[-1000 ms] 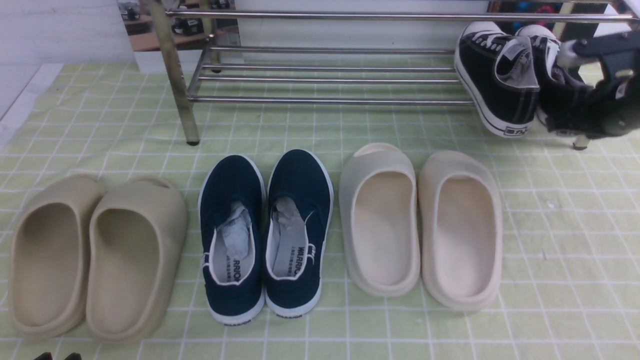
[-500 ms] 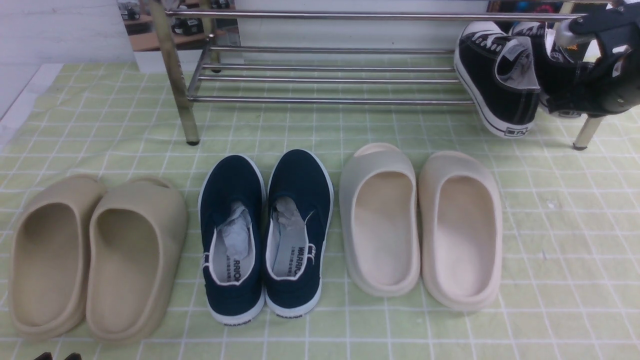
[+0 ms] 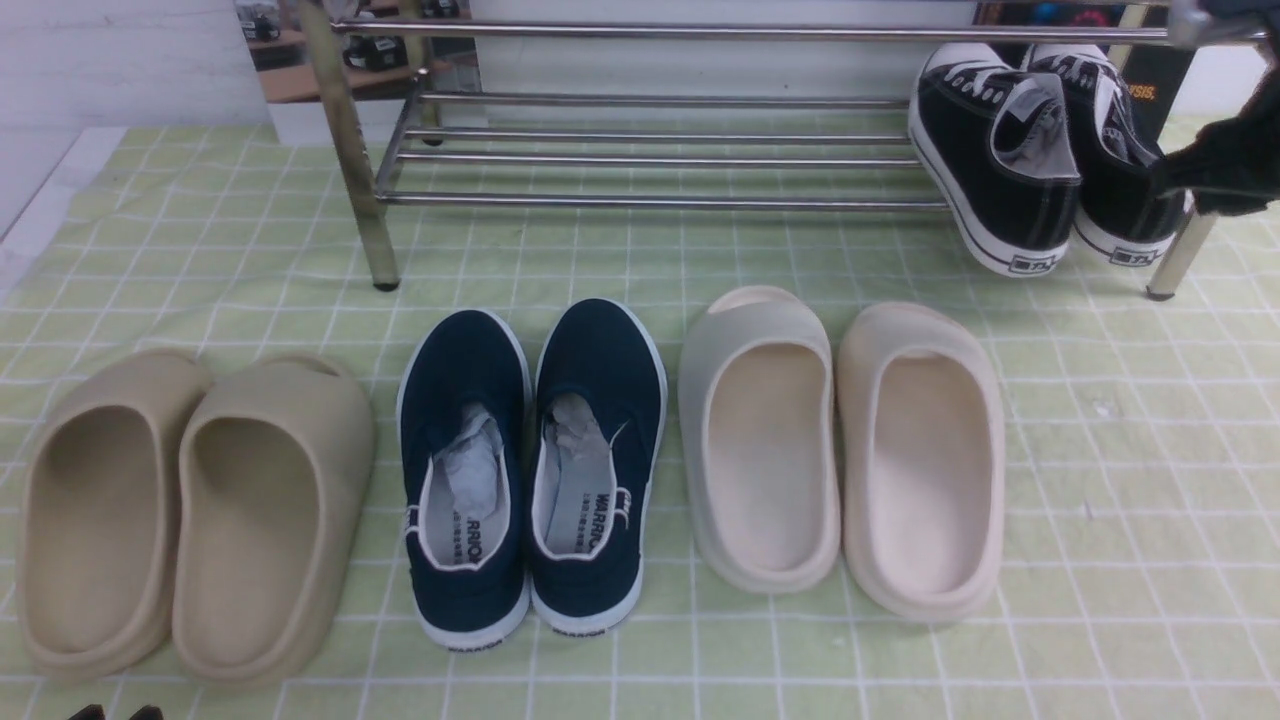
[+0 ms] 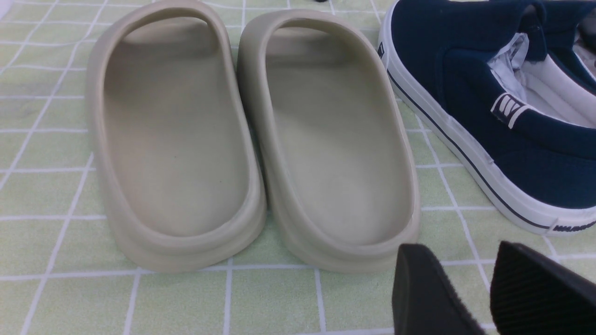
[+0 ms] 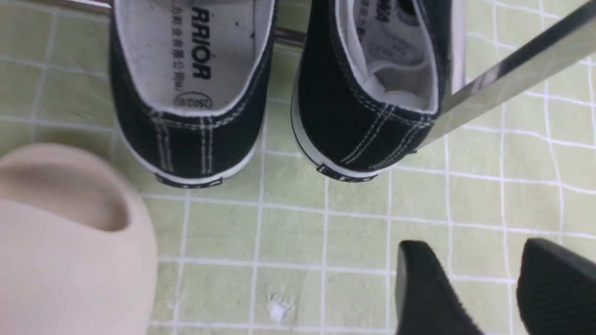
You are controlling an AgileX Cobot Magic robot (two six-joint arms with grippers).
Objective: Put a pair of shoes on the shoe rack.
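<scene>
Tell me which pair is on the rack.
The black lace-up sneakers, at the shoe rack's right end. The navy slip-ons, tan slides and cream slides all sit on the cloth in front.

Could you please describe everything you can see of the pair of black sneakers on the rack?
The pair of black sneakers looks like canvas, with white laces, toe caps, stitching and rubber soles; printed insoles show inside. They sit side by side at the right end of the shoe rack, toes pointing away, heels hanging past its front bar toward the camera. The open right claw hovers near the heels, touching neither shoe.
</scene>
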